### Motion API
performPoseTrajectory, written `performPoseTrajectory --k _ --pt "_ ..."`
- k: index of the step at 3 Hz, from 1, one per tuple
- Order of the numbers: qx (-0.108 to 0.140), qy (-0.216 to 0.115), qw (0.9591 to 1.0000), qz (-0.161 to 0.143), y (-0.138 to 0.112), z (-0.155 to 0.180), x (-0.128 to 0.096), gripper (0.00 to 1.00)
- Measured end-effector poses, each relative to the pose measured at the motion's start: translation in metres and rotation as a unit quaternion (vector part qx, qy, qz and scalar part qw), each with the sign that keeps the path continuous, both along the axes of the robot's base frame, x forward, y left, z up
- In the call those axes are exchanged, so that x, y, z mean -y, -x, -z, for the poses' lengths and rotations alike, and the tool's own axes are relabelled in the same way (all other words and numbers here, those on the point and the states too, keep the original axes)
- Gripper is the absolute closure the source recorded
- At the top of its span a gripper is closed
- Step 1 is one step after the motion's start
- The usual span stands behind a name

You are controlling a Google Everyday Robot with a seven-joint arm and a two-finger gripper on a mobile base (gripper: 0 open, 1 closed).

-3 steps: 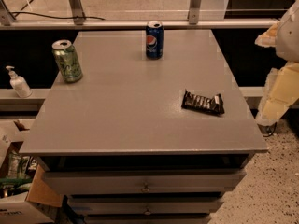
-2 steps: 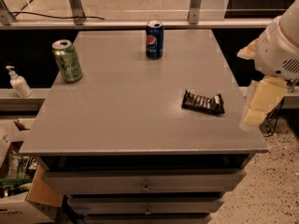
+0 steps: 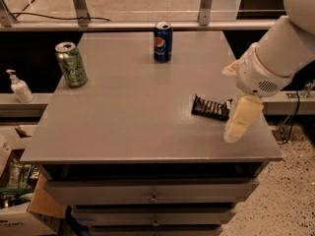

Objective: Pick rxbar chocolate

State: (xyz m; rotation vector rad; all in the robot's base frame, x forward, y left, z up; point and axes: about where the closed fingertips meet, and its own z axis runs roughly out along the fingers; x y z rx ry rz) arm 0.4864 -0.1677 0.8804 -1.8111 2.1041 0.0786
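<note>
The rxbar chocolate [image 3: 210, 107], a flat black-wrapped bar with pale lettering, lies on the right part of the grey table [image 3: 133, 112]. My gripper [image 3: 240, 122], cream-coloured at the end of the white arm [image 3: 275, 58], hangs over the table's right front area. It is just to the right of the bar, close to its right end. The arm comes in from the upper right. The gripper holds nothing that I can see.
A blue Pepsi can [image 3: 163, 42] stands at the table's back centre and a green can [image 3: 71, 64] at the back left. A white pump bottle [image 3: 19, 87] sits on a ledge at left. Drawers [image 3: 152, 193] are below the top; boxes [image 3: 15, 200] stand on the floor at left.
The arm has swung in from the right edge of the view, leftwards over the table, bringing the gripper next to the bar. The bar and both cans have not moved.
</note>
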Motion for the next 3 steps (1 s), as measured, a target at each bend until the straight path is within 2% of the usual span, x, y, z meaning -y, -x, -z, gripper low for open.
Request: performPoseTrajectory --k 1,3 --pt "-0.001 -0.007 1.0 -0.003 -0.018 0.013 -0.008 0.0" --pt "-0.02 0.0 0.9998 0.007 -0.052 0.049 -0.007 0.0"
